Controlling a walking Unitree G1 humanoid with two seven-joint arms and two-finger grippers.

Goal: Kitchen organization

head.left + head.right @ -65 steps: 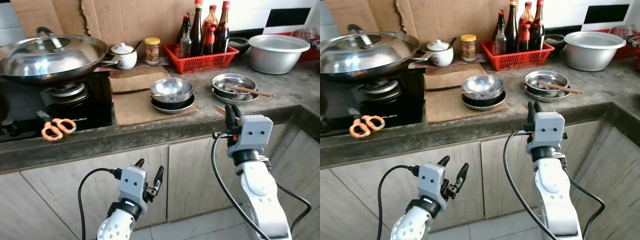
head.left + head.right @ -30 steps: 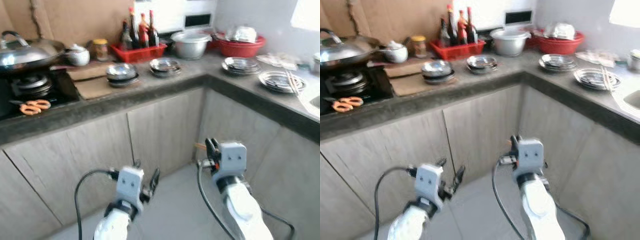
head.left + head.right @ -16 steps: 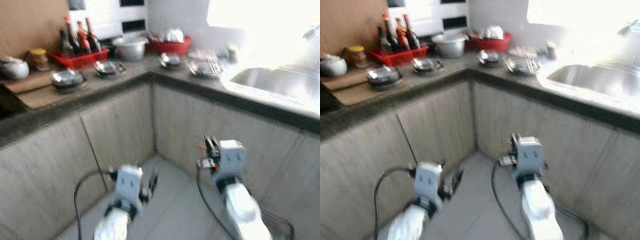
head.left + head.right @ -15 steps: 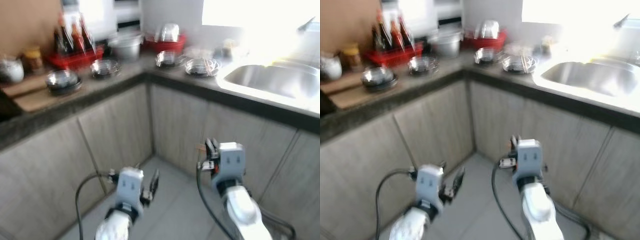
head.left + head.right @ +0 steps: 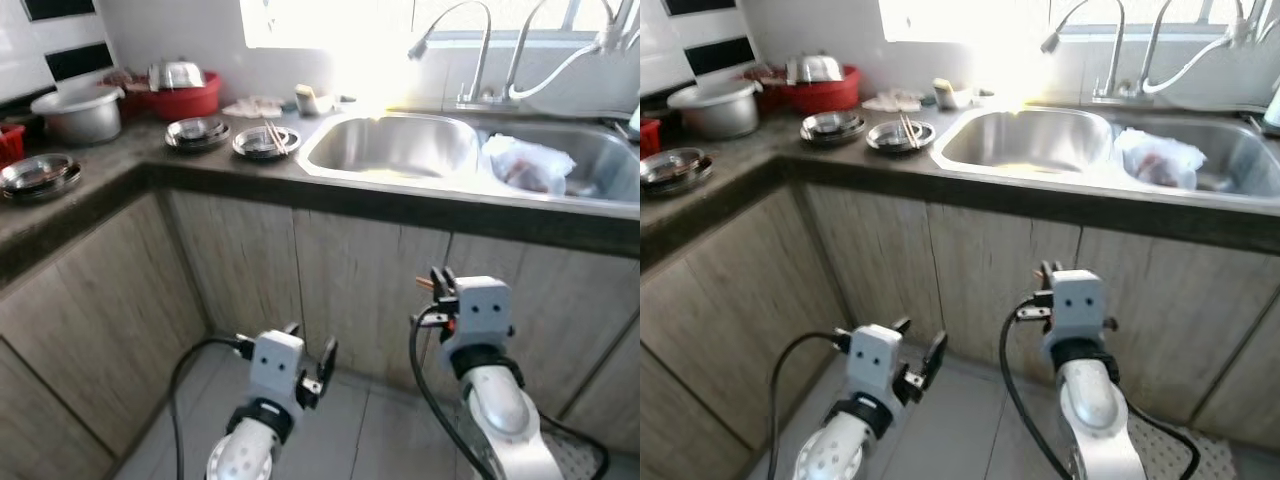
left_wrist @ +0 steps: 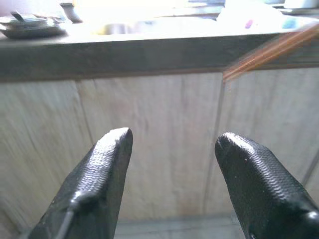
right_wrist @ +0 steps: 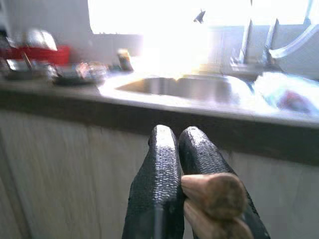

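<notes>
The whole view has swung since the earlier pictures: the stove, the wok and the bottles in the red basket are gone from sight, and now the double steel sink (image 5: pixel 392 145) with its taps stands straight ahead. This is the camera turning with the robot, not the things moving.

The right gripper (image 7: pixel 180 149) is closed on a pair of wooden chopsticks (image 7: pixel 213 191), the same hold as before; their butt ends show just behind its fingers, and a small tip shows beside the gripper in the left eye view. It is held low, in front of the cabinet doors, below the counter edge. The left gripper (image 6: pixel 172 144) has its fingers spread and is empty, also low before the cabinets.

On the counter to the left of the sink lie steel plates, one with another pair of chopsticks (image 5: pixel 274 136) across it. In the far right basin lies a white plastic bag (image 5: pixel 530 162).

I judge that the chopsticks are being carried to the sink, so next the arm must rise over the counter edge.
</notes>
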